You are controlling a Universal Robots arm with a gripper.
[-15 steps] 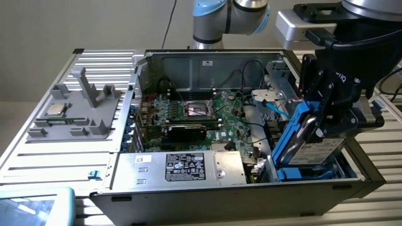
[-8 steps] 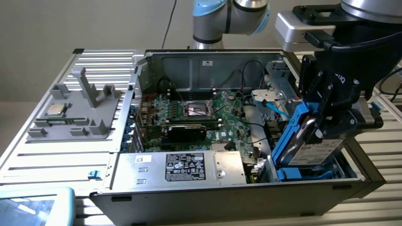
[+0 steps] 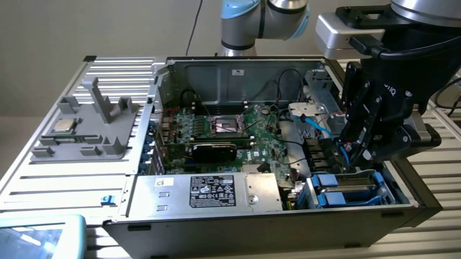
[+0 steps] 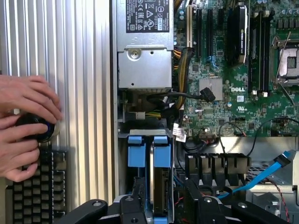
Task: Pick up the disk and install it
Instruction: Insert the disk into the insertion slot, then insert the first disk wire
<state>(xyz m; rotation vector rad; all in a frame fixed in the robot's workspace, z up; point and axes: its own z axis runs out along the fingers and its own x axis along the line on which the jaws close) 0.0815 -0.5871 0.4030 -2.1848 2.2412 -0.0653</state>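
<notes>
The disk lies in the drive bay at the front corner of the open computer case, on the exterior view's right. Its bright blue carrier frames a silver-grey body. In the wrist view the disk stands on edge in the bay, and its two blue tabs point toward the power supply. My gripper hangs just above the bay. In the wrist view the gripper is open, its black fingers astride the disk's near end.
A silver power supply with a black label sits beside the bay. A blue cable runs nearby. A grey fixture holds a small square chip. A person's hands rest on a black knob above a keyboard.
</notes>
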